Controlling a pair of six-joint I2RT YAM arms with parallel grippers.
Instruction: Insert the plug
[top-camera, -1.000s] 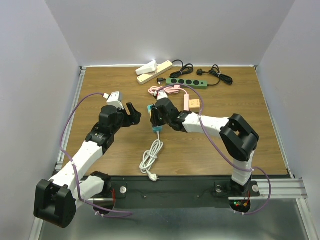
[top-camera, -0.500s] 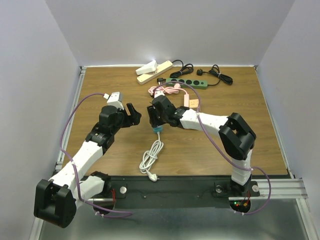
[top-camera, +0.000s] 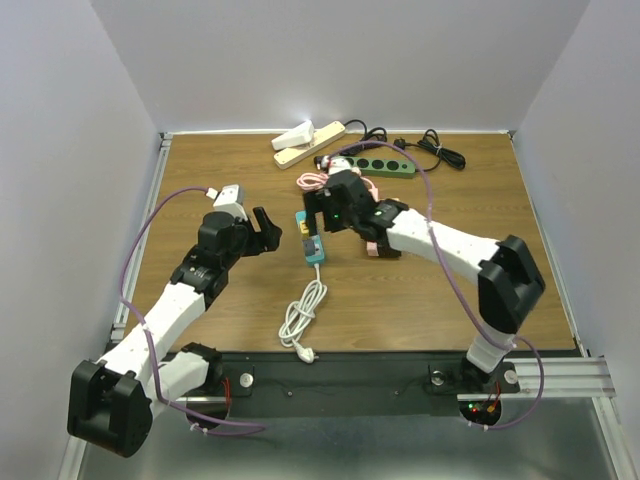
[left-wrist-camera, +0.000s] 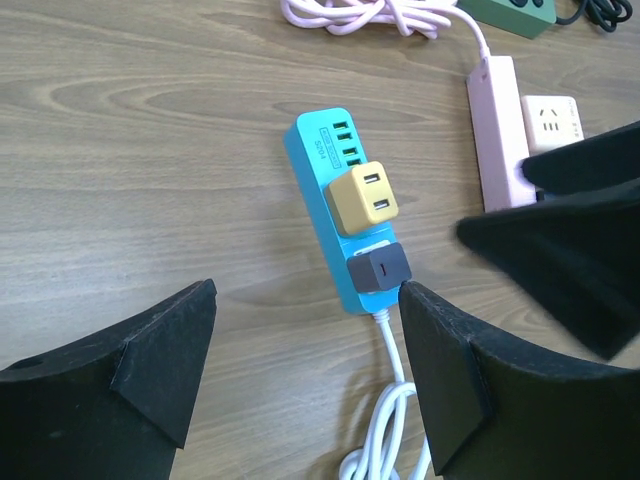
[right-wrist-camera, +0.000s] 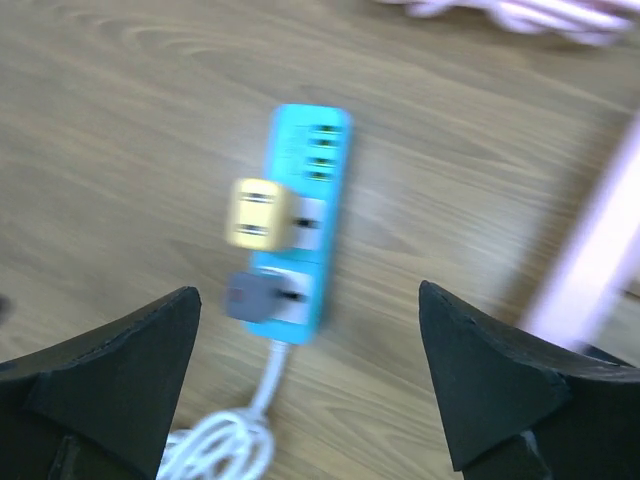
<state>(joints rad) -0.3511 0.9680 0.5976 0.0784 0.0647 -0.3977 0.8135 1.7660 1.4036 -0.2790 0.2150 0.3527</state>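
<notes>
A blue power strip (top-camera: 311, 240) (left-wrist-camera: 325, 190) (right-wrist-camera: 311, 190) lies flat at the table's middle. A yellow adapter (left-wrist-camera: 365, 198) (right-wrist-camera: 258, 213) sits plugged into it. A grey plug (left-wrist-camera: 379, 268) (right-wrist-camera: 250, 295) sits in the socket at the cord end. Its white cord (top-camera: 302, 315) (left-wrist-camera: 390, 400) coils toward the near edge. My right gripper (top-camera: 318, 212) (right-wrist-camera: 308, 295) hovers open above the strip, touching nothing. My left gripper (top-camera: 268, 230) (left-wrist-camera: 308, 300) stands open just left of the strip, nothing between its fingers.
A pink power strip (left-wrist-camera: 495, 130) with a beige adapter (left-wrist-camera: 550, 120) lies right of the blue one, its pink cord (top-camera: 310, 182) bundled behind. Along the back are a green strip (top-camera: 375, 165), a cream strip (top-camera: 305, 143) and black cables (top-camera: 440, 150).
My right gripper has opened and drawn up and back from the blue strip, leaving the grey plug in its socket. The left arm has stayed put.
</notes>
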